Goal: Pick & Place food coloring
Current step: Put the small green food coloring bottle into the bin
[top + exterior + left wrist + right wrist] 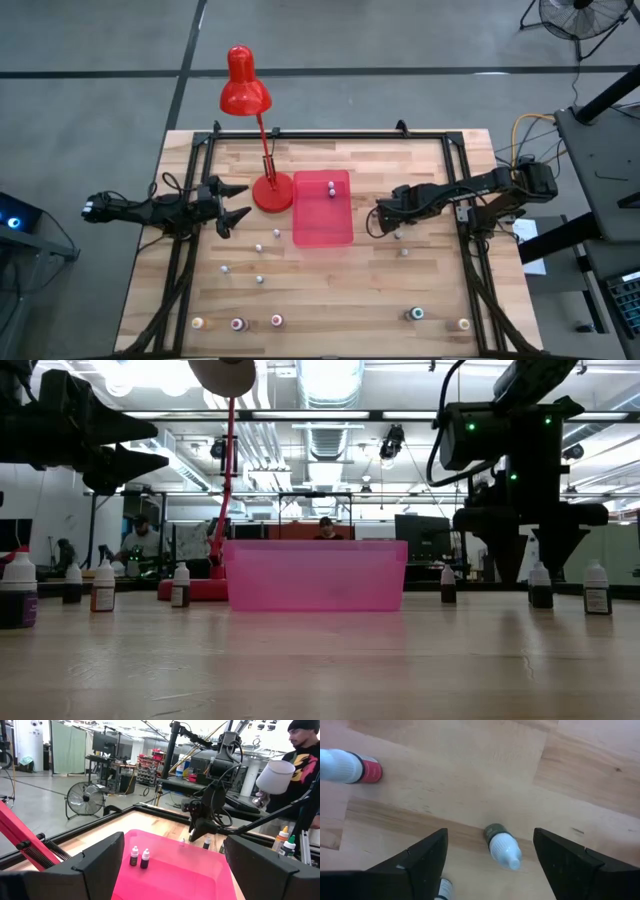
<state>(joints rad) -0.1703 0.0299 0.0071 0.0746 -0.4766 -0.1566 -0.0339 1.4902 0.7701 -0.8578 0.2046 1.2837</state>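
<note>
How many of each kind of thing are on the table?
Lamp: 1
Tray: 1
Bottles: at least 13, 2 of them in the tray; the right gripper may hide more
Total: at least 15

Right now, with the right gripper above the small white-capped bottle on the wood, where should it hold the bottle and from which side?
Probably best from straight above. The bottle stands upright on the table, centred between the open fingers of the right gripper. Lower and close on the round body under the narrower white cap. No neighbour stands between the fingers.
</note>
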